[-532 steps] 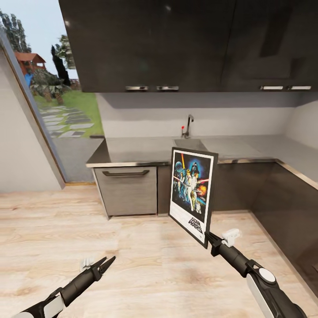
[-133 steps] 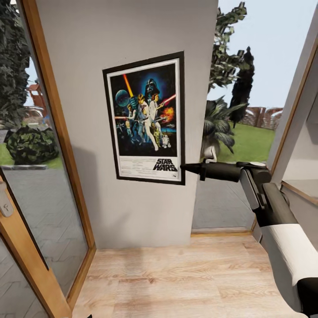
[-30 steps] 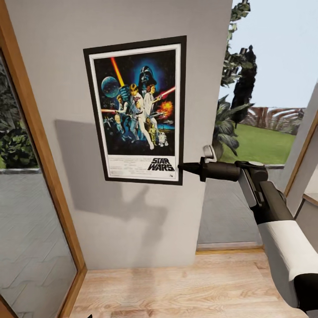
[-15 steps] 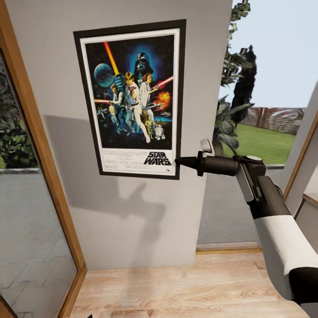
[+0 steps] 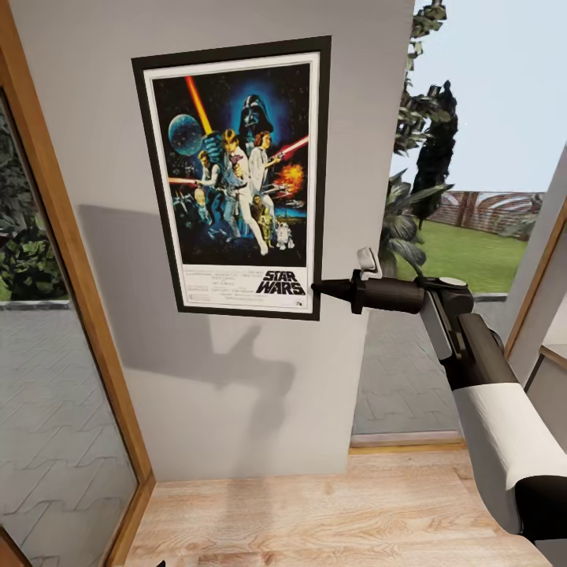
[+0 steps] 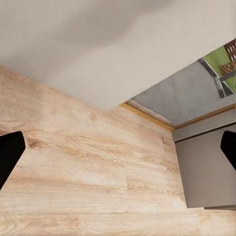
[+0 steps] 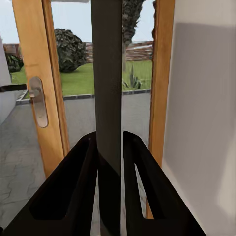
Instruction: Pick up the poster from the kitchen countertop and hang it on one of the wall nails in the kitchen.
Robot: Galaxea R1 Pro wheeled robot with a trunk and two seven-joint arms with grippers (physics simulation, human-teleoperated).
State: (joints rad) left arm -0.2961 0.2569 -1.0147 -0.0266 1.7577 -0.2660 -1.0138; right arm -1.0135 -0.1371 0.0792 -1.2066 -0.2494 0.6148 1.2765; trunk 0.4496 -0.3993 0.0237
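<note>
The poster (image 5: 236, 173), a framed Star Wars print, is held in front of a grey wall panel (image 5: 236, 386). My right gripper (image 5: 319, 288) is shut on its lower right edge, arm reaching in from the right. In the right wrist view the poster (image 7: 109, 73) shows edge-on as a dark strip, with the black fingers (image 7: 78, 191) pressed on both sides. My left gripper (image 6: 118, 152) is open over the wooden floor (image 6: 83, 167), nothing between its fingertips. The wall nails are hidden and the kitchen countertop is out of view.
A wood-framed glass door (image 5: 75, 260) stands left of the wall panel, its metal handle (image 7: 38, 101) in the right wrist view. Right of the panel, a window (image 5: 472, 197) looks onto a garden. A grey cabinet front (image 6: 206, 167) stands beside the floor.
Over the last second my right gripper lifted the poster a little higher up the wall. In the last half second nothing has moved.
</note>
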